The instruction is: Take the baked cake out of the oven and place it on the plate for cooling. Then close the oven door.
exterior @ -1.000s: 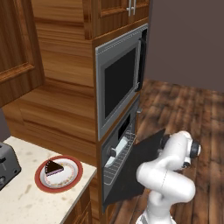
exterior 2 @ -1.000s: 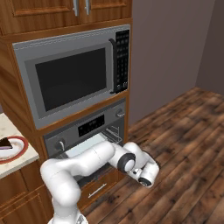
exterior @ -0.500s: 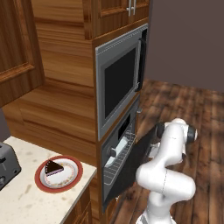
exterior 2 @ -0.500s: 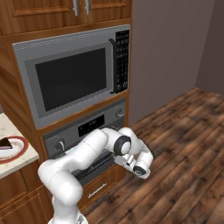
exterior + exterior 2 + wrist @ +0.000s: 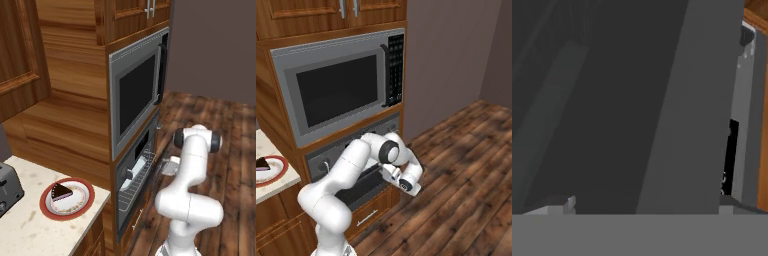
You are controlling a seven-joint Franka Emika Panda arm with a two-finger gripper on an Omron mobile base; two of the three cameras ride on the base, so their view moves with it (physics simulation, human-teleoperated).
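Spread wide with nothing between its fingers, the gripper (image 5: 169,166) is held just beside the front of the oven (image 5: 136,170), at the level of the partly lowered oven door (image 5: 363,186). From the left base view, the white arm (image 5: 192,165) is seen bent upward from the floor side, with the hand turned toward the oven opening, where a wire rack (image 5: 131,178) is visible behind the tilted door. From the right base view, the arm (image 5: 356,160) is stretched across the oven front below the control panel (image 5: 336,152), and the wrist hangs near the door's right end. Whether the door is touched cannot be told. In the hand view, dark grey oven surfaces (image 5: 622,105) are seen close up, with a pale strip and a small black display (image 5: 728,157) at the right. The baked cake (image 5: 61,191) is seen lying on the plate (image 5: 85,200), which rests on the speckled counter (image 5: 35,235) left of the oven, well apart from the gripper. 1 toaster (image 5: 7,187) stands near the plate at the counter's left edge. Above the oven, the microwave (image 5: 341,85) is mounted with its door shut.
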